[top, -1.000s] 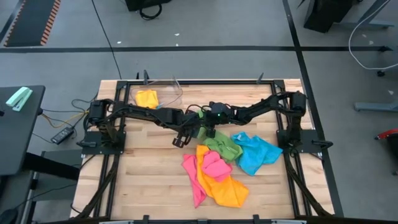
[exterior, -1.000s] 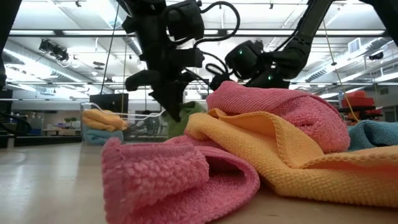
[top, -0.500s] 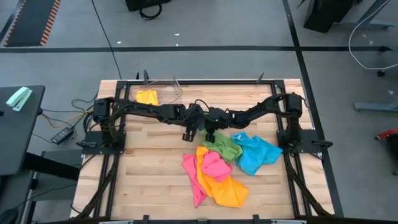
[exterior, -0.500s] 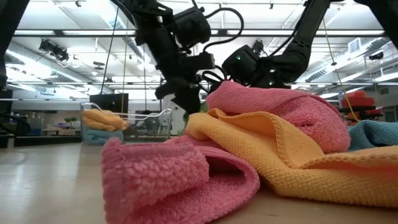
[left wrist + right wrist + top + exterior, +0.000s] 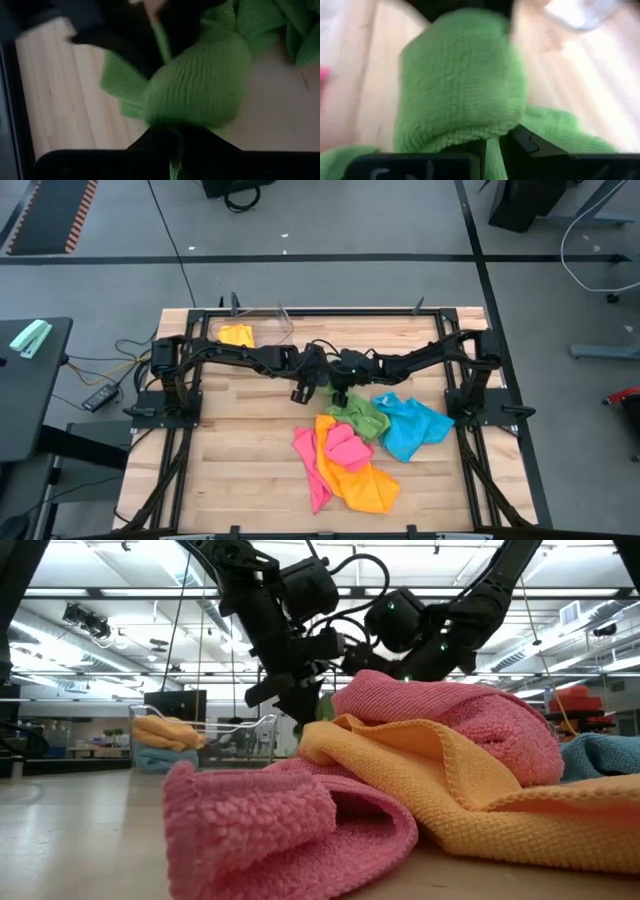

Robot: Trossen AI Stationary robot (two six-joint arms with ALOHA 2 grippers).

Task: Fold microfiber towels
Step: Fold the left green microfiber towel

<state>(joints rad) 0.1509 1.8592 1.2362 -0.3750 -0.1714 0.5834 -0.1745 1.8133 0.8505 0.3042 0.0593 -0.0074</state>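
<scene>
Mid-table, left gripper (image 5: 303,392) and right gripper (image 5: 341,394) each pinch the green towel (image 5: 362,416).

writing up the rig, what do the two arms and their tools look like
Both arms are matte black, jointed tubular links with loose black cables looping along them. The left tool and right tool are black too; small green lights glow on the right arm's wrist.

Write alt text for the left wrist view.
The left gripper is shut on a green towel, which bunches up ahead of its dark fingers and fills the middle of the picture. Bare wooden table shows beside the cloth.
</scene>
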